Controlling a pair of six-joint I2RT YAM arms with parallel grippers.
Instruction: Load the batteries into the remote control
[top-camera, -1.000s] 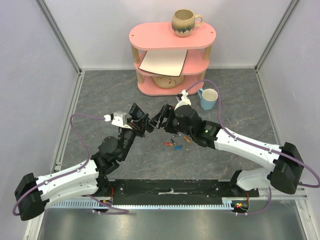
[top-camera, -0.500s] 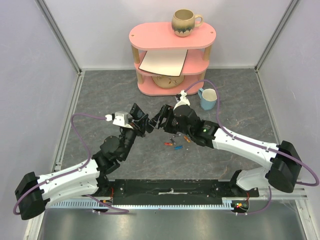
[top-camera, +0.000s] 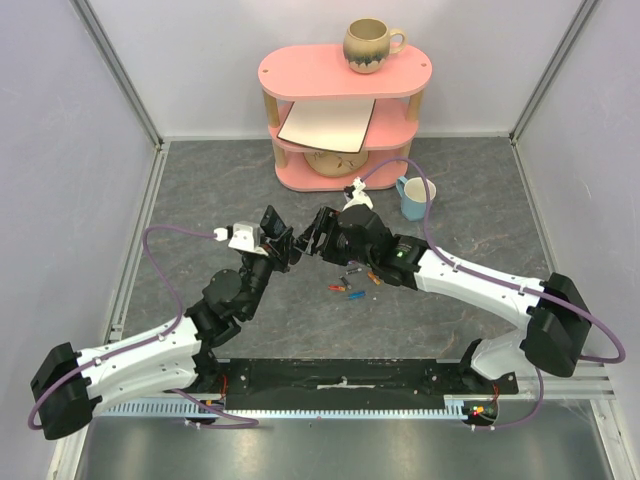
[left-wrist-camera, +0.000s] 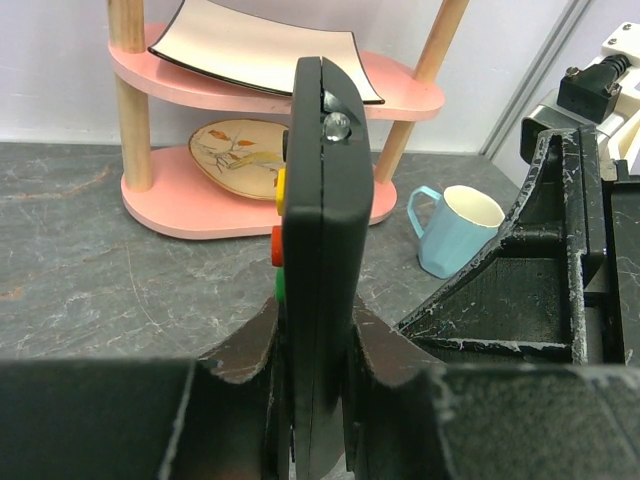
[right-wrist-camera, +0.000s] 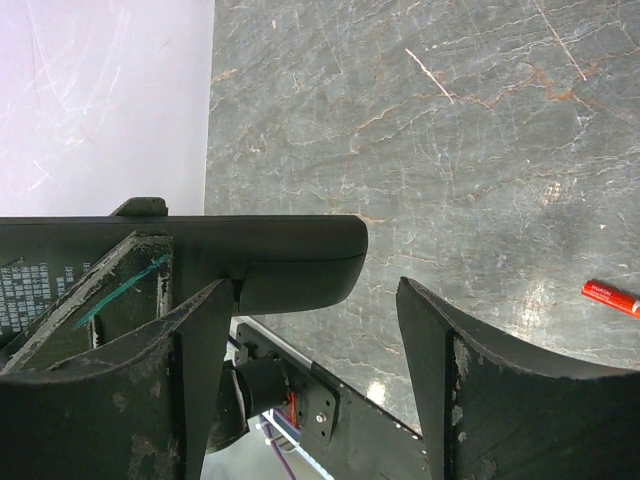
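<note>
The left claw (left-wrist-camera: 318, 345) is clamped on the lower part of the remote control (left-wrist-camera: 325, 230), holding it on edge above the middle of the table (top-camera: 200, 190). This probably presents its back to the other arm so the battery cover can be worked. The right claw (right-wrist-camera: 315, 300) faces it with jaws wide apart and grips nothing. One finger (right-wrist-camera: 150, 380) sits close by the remote's rounded end, though I cannot tell whether they touch. The batteries (top-camera: 348, 290) lie loose on the table just nearer the near edge, beneath the right arm, none yet loaded.
</note>
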